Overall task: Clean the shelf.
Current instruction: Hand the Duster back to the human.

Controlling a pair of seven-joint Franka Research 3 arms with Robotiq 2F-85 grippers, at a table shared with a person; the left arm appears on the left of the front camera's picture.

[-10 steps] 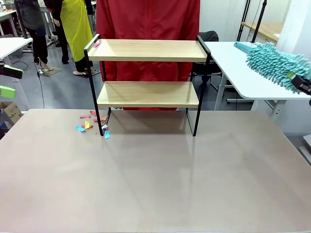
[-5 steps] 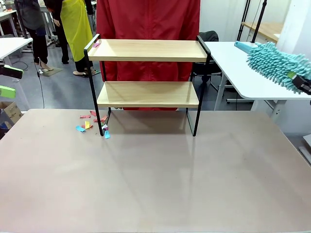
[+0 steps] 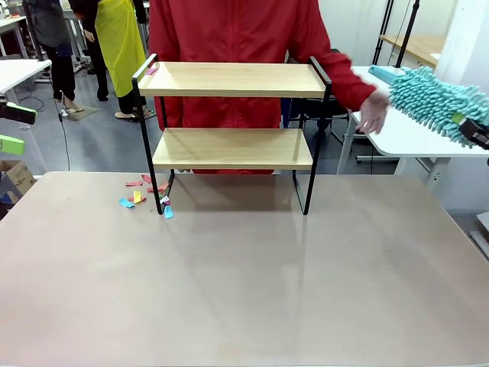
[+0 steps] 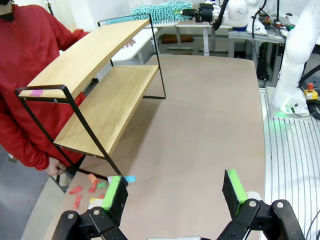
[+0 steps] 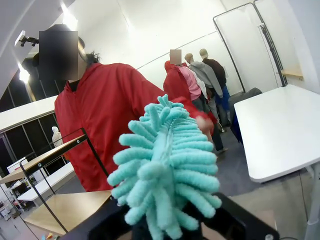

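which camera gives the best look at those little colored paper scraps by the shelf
The front view: the paper scraps lie in the open on the table beside the shelf's left front leg. The left wrist view catches them low down, partly behind the shelf frame and finger. The right wrist view faces the duster.

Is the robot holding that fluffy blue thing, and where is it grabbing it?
Yes. The right end effector is shut on the teal duster, gripping it at the tip of the fluffy head, opposite the handle. The left end effector is open and holds nothing.
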